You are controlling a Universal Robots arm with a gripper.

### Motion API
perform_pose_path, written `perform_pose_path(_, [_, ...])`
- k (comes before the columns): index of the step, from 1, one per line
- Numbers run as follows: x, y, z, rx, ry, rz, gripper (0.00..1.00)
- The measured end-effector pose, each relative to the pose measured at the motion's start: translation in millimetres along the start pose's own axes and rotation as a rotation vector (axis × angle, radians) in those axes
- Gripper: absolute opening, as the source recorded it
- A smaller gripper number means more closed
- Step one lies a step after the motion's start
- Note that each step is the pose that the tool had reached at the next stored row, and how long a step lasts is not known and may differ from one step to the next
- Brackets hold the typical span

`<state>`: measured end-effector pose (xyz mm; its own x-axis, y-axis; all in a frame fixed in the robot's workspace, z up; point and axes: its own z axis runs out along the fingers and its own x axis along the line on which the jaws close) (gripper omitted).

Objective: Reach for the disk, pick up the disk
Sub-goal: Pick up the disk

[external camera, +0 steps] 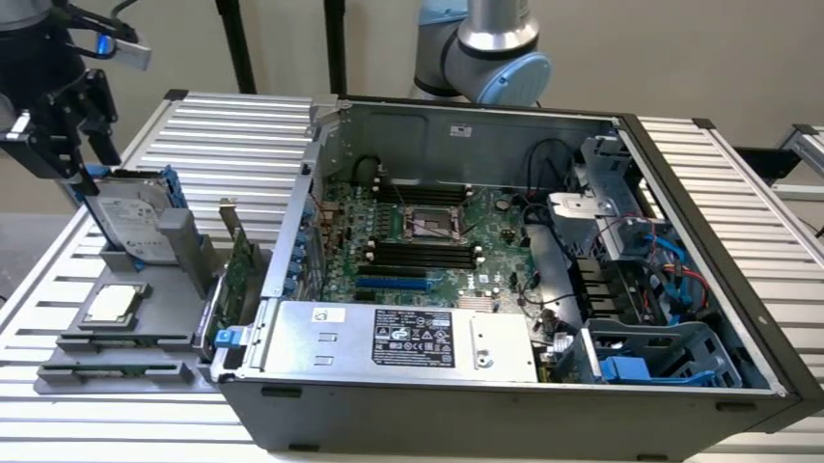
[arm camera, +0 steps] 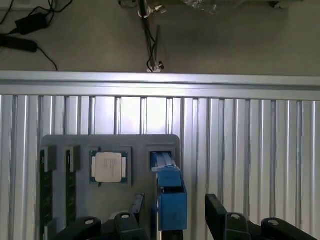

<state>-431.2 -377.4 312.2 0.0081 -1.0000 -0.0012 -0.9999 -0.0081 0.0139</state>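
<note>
The disk [external camera: 129, 220] stands on edge in a grey holder [external camera: 178, 253] at the exterior view's left, its silver face and white label showing and blue rails along its sides. My gripper [external camera: 71, 159] hangs just above its top end. The wrist view looks down on the disk's blue rail [arm camera: 171, 200] edge-on, between the two black fingers [arm camera: 216, 212]. The gripper [arm camera: 175, 212] is open, with a gap on each side of the rail, so the fingers flank it without touching.
A square silver CPU chip [arm camera: 108, 167] and memory sticks [arm camera: 46, 185] lie in the grey tray [external camera: 77, 371] beside the disk. An open computer case [external camera: 515, 241] with a silver box [external camera: 399, 338] stands to the exterior view's right. The slatted table [arm camera: 250, 130] ends close beyond the tray.
</note>
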Motion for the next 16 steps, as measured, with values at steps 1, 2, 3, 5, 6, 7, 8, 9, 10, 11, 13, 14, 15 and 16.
perform_pose_path(1, [0.0,0.2,1.4,0.0001,0.0,-0.001,0.6])
perform_pose_path(2, [0.0,0.4,2.6,0.0001,0.0,-0.002,0.6])
perform_pose_path(3, [0.1,0.5,3.6,0.0001,0.0,-0.004,0.6])
perform_pose_path(5, [0.3,1.0,5.1,-0.0001,0.0001,-0.008,0.6])
perform_pose_path(6, [0.5,1.4,5.9,0.0,0.0001,-0.011,0.6])
perform_pose_path(7, [0.7,1.7,6.6,0.0001,0.0001,-0.013,0.6])
perform_pose_path(8, [0.9,1.9,7.2,0.0001,0.0001,-0.015,0.6])
perform_pose_path(9, [1.0,2.0,7.7,0.0,0.0001,-0.018,0.6])
perform_pose_path(10, [1.1,2.0,8.3,0.0001,0.0002,-0.019,0.6])
perform_pose_path(11, [1.1,1.9,8.8,0.0,0.0002,-0.021,0.6])
perform_pose_path(13, [1.1,1.9,10.1,0.0,0.0002,-0.023,0.6])
perform_pose_path(14, [1.1,1.9,10.7,0.0001,0.0002,-0.024,0.6])
perform_pose_path(15, [1.1,1.9,11.4,0.0,0.0002,-0.025,0.6])
perform_pose_path(16, [1.1,1.9,12.0,0.0001,0.0002,-0.027,0.6])
